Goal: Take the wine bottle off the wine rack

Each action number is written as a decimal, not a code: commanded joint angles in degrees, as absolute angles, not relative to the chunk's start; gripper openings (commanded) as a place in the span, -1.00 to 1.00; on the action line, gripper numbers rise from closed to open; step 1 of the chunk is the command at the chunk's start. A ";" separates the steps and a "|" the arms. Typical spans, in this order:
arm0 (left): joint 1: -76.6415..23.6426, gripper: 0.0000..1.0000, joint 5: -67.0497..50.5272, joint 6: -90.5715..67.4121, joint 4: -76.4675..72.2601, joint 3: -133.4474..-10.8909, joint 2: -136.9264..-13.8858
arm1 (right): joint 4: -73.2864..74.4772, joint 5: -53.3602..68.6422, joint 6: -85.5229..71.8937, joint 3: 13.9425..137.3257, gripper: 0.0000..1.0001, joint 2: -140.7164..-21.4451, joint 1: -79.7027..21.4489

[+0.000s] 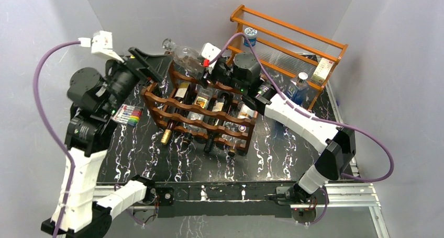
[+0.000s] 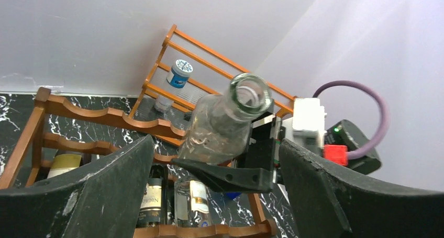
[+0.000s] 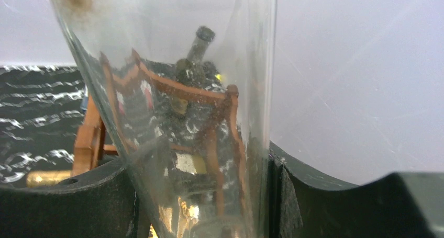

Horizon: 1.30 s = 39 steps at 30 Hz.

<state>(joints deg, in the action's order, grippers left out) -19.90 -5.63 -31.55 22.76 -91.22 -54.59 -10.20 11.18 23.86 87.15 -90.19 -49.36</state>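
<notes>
- The right gripper (image 1: 203,65) is clamping the clear glass wine bottle (image 1: 184,56) around its body, and both pads are pressing the glass in the right wrist view
- The bottle is hanging tilted above the back top corner of the wine rack (image 1: 153,101), with its mouth pointing toward the left arm; I cannot tell whether its base is fully clearing the top rail
- The left gripper (image 2: 217,146) is standing wide open and holding nothing, with its fingers waiting near the bottle's mouth end, apparently not touching it
- Smooth glass pinched at one place on a tilted body is inviting a slip or a pivot in the pads, so a quick swing is risking a drop onto the rack
- If the base is catching the scalloped rail, a sideways pull could be dragging the rack or shaking the other bottles (image 1: 173,120) lying in it
- A left finger closing off-centre could be knocking the neck and twisting the bottle out of the right grip
- The orange shelf (image 1: 293,26) is standing to the back right of the rack, so carrying the bottle to the right is risking a knock there
</notes>
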 commanded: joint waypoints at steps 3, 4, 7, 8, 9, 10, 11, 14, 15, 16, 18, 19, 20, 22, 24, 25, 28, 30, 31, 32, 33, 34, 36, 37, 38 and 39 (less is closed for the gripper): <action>-20.17 0.72 -12.89 -30.91 10.68 -89.25 -59.28 | -19.33 15.01 12.00 92.28 -1.00 -90.74 -49.34; -20.18 0.74 -14.01 -30.32 9.14 -88.91 -59.52 | -19.37 15.59 11.21 92.48 -1.00 -90.87 -49.40; -20.13 0.75 -14.29 -28.19 4.59 -87.38 -59.49 | -19.38 16.73 9.25 92.74 -1.00 -91.11 -49.45; -20.13 0.71 -13.92 -27.61 3.65 -87.06 -59.39 | -19.48 17.04 8.64 92.73 -1.00 -91.15 -49.48; -20.13 0.67 -13.75 -26.75 2.61 -86.64 -59.19 | -19.59 17.47 8.00 92.77 -1.00 -91.23 -49.55; -20.18 0.61 -13.54 -26.19 1.68 -86.12 -59.02 | -19.52 17.83 7.52 92.81 -1.00 -91.25 -49.57; -20.17 0.52 -13.16 -25.73 1.23 -85.79 -58.94 | -19.72 18.06 6.98 92.75 -1.00 -91.29 -49.65; -20.18 0.35 -12.24 -24.59 1.14 -85.37 -58.95 | -20.60 18.49 5.79 92.46 -1.00 -91.68 -49.88; -20.20 0.34 -12.30 -24.45 1.03 -85.16 -58.95 | -20.75 18.67 5.39 92.52 -1.00 -91.79 -49.87; -20.17 0.33 -12.50 -24.17 0.98 -84.97 -59.11 | -20.74 18.84 5.09 92.73 -1.00 -92.01 -49.93; -20.10 0.32 -12.56 -23.72 1.04 -84.99 -59.41 | -20.76 19.40 4.84 93.12 -1.00 -92.37 -50.13; -20.11 0.31 -12.45 -23.48 1.05 -85.06 -59.47 | -20.74 19.50 4.87 93.30 -1.00 -92.46 -50.34; -20.13 0.31 -12.33 -23.20 1.05 -85.12 -59.61 | -20.74 19.41 4.86 93.46 -1.00 -92.61 -50.48; -20.13 0.29 -11.91 -22.27 1.06 -85.43 -59.96 | -20.57 19.51 4.87 93.75 -1.00 -92.76 -50.70; -20.18 0.25 -11.55 -21.58 1.20 -86.02 -60.50 | -20.46 19.52 4.96 93.84 -1.00 -92.75 -50.95; -20.20 0.22 -11.45 -21.21 1.27 -86.31 -60.83 | -20.36 19.56 5.05 93.86 -1.00 -92.75 -51.08; -20.15 0.05 -11.03 -20.39 1.87 -87.15 -61.89 | -20.10 19.49 5.49 93.70 -1.00 -92.56 -51.56; -20.16 -0.07 -11.23 -19.80 2.20 -87.79 -62.53 | -20.02 19.45 5.90 93.50 -1.00 -92.30 -51.75; -20.09 -0.16 -11.32 -19.58 2.53 -88.11 -62.86 | -20.03 19.43 5.91 93.39 -1.00 -92.13 -51.80; -20.11 -0.27 -11.41 -19.33 2.88 -88.48 -63.14 | -20.02 19.45 6.03 93.30 -1.00 -91.93 -51.85; -20.18 -0.42 -11.42 -18.96 3.16 -88.90 -63.32 | -20.08 19.57 6.12 93.14 -1.00 -91.81 -51.88; -20.13 -0.64 -11.16 -18.58 3.65 -89.42 -63.55 | -20.17 19.91 6.32 92.90 -1.00 -91.59 -51.91; -20.19 -1.00 -9.12 -17.87 5.08 -90.89 -63.89 | -20.30 20.23 6.98 91.95 -0.74 -90.99 -51.99; -20.16 -1.00 -7.79 -17.86 5.60 -91.69 -63.97 | -20.58 19.46 6.87 91.16 -0.22 -90.60 -52.00; -20.14 -1.00 -6.58 -17.73 6.07 -92.61 -64.05 | -20.97 18.31 6.84 90.31 0.18 -89.96 -52.02; -20.15 -1.00 -5.63 -17.34 6.69 -93.89 -64.22 | -21.13 17.58 7.13 89.40 0.40 -89.39 -51.99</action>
<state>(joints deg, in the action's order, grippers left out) -19.99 -10.00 -19.27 5.76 -88.66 -64.51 -12.64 18.61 6.07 88.82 -93.58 -51.46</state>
